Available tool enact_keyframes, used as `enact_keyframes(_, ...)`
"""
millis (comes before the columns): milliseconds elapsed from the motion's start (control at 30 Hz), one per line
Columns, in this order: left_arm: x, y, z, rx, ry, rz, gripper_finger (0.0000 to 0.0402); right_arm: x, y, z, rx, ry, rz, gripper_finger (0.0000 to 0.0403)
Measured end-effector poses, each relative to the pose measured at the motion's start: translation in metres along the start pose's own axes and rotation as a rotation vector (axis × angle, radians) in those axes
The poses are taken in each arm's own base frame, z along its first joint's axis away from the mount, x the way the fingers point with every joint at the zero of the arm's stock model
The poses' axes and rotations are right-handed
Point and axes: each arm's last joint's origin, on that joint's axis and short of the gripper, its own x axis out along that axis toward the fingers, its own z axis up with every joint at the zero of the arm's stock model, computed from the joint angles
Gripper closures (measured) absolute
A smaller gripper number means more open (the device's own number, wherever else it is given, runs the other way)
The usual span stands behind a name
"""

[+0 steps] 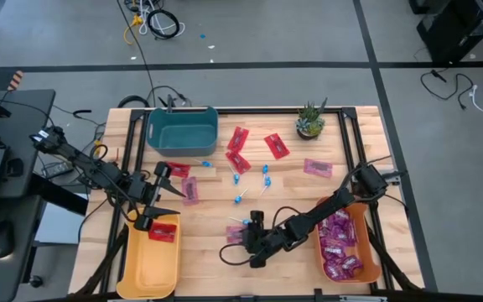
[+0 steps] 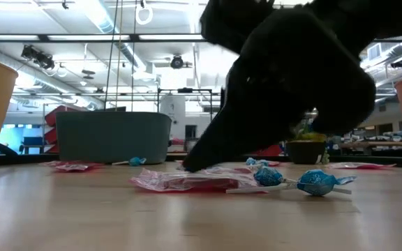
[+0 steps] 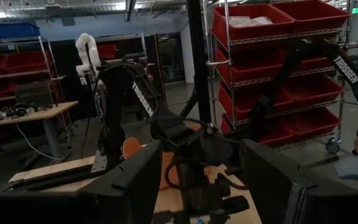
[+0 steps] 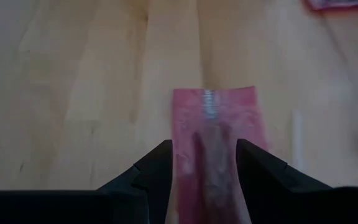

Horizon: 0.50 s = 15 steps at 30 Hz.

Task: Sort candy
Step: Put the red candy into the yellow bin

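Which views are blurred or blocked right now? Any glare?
Right wrist view: soft all over, the pink packet between the open right gripper's fingers is fuzzy. Low view: a dark out-of-focus arm blocks the upper middle; the blue lollipop is fairly sharp; ceiling lights glare. Left wrist view: near fingers blurred, room sharper. High view: evenly lit, no glare.

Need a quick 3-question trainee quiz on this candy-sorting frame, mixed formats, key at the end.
1. True or false: the teal bin already holds purple packets.
2. The right gripper has its fingers astride which item? A) a blue lollipop B) a pink packet C) the potted plant
3. Fill in: the left gripper hangs open above the ___ bin, which holds one red packet.

Key:
1. False; the purple packets lie in the orange bin.
2. B, the pink packet, flat on the table.
3. Yellow bin.
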Motion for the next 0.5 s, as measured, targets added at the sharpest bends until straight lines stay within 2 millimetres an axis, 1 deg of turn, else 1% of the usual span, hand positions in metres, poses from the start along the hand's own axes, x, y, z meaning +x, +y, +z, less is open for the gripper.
enact_keyframes(300, 0.0013, -0.0004, -0.0011, 0.003, 0.008, -0.001, 0.0183, 0.0028, 0.0, -0.0047, -0.005, 0.024, -0.008, 0.024)
enact_keyframes(500, 0.0014, -0.0005, -0.0013, 0.003, 0.01, -0.001, 0.0183, 0.0041, -0.0038, -0.0067, -0.012, 0.052, -0.023, 0.024)
